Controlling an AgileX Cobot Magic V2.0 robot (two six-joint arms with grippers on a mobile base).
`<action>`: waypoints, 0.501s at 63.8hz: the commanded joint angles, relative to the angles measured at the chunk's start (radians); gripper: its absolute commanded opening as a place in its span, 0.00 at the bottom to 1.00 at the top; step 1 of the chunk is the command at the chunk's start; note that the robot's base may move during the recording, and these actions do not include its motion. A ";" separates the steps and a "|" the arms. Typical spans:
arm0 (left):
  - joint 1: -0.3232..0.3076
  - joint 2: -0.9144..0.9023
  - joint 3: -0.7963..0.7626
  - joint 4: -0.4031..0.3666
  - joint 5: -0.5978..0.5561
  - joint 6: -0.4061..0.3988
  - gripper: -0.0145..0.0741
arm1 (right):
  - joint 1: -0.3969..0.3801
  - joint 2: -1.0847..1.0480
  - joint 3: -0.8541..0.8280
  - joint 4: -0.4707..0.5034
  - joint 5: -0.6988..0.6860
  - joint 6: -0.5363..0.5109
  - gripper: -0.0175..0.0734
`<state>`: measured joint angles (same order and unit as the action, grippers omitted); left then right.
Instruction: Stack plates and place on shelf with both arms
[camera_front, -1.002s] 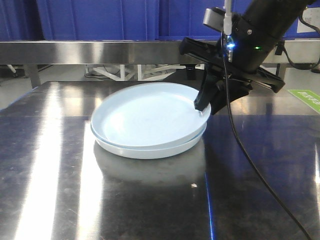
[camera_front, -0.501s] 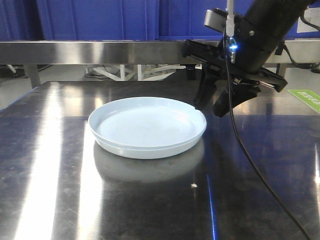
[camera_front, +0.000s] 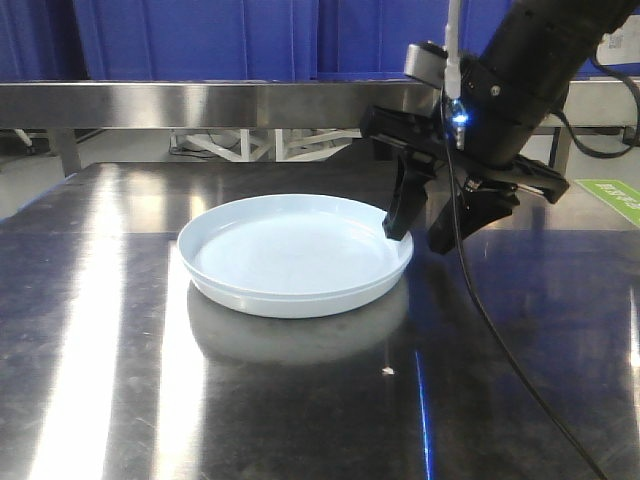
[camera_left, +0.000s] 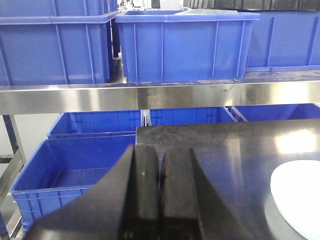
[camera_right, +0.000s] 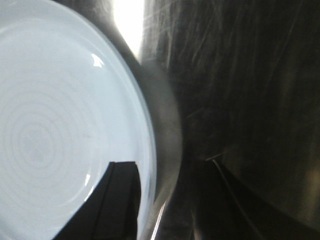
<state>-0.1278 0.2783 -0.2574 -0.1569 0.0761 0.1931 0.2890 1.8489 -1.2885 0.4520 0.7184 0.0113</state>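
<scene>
The right hand (camera_front: 418, 238) hung half open, gripping nothing, its fingers straddling the right rim of the plates (camera_front: 290, 255), likely placed to clamp that edge. The plates sat nested on the middle of the surface (camera_front: 300, 410). The left hand (camera_left: 160, 200), fingers together and empty, hung apart, left of them.

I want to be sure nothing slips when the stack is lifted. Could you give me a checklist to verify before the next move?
1. Two pale blue-white round plates nested evenly on the shiny steel table: ok.
2. Right gripper open, straddling the right-hand rim: ok.
3. Right gripper touching the rim: cannot tell.
4. Left gripper ready at the plates: not ok; it is shut and away from them.
5. Free room on the steel shelf with blue plastic crates: cannot tell.
</scene>
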 joint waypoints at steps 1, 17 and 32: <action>0.001 0.007 -0.028 -0.001 -0.092 -0.003 0.25 | 0.010 -0.042 -0.028 0.014 -0.033 -0.003 0.60; 0.001 0.007 -0.028 -0.001 -0.092 -0.003 0.25 | 0.030 -0.024 -0.028 0.030 -0.054 -0.003 0.60; 0.001 0.007 -0.028 -0.001 -0.092 -0.003 0.25 | 0.032 -0.024 -0.028 0.075 -0.059 -0.002 0.59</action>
<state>-0.1278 0.2783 -0.2574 -0.1569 0.0761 0.1931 0.3183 1.8679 -1.2885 0.4914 0.6805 0.0113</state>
